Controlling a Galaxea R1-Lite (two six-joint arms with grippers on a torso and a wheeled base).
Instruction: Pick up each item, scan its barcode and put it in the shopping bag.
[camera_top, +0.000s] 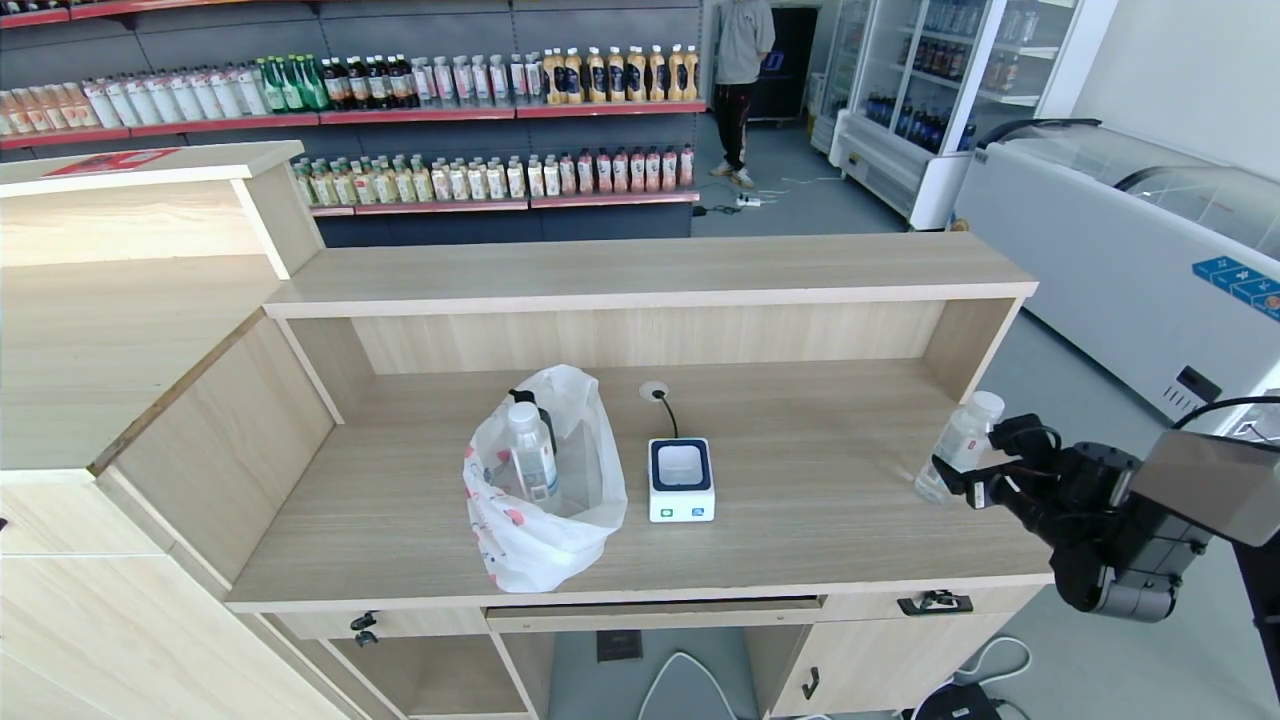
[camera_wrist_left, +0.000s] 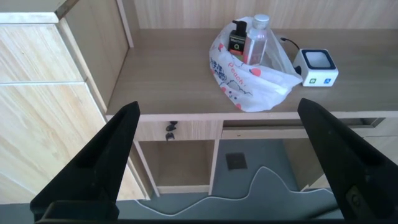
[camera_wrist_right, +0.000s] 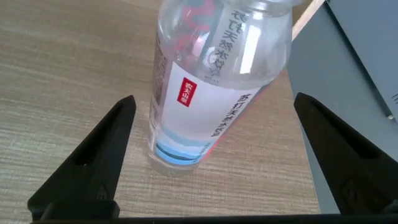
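A water bottle stands near the right edge of the surface. The right tool is spread open, with the bottle between its fingers and not yet touched. The bottle should be squeezed gently around its middle, so it is not tipped.

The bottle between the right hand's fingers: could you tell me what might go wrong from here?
The bottle stands near the right edge of the counter; a nudge from the open right hand could tip it off. The bag is slumped and partly full, so the bottle may catch its rim.
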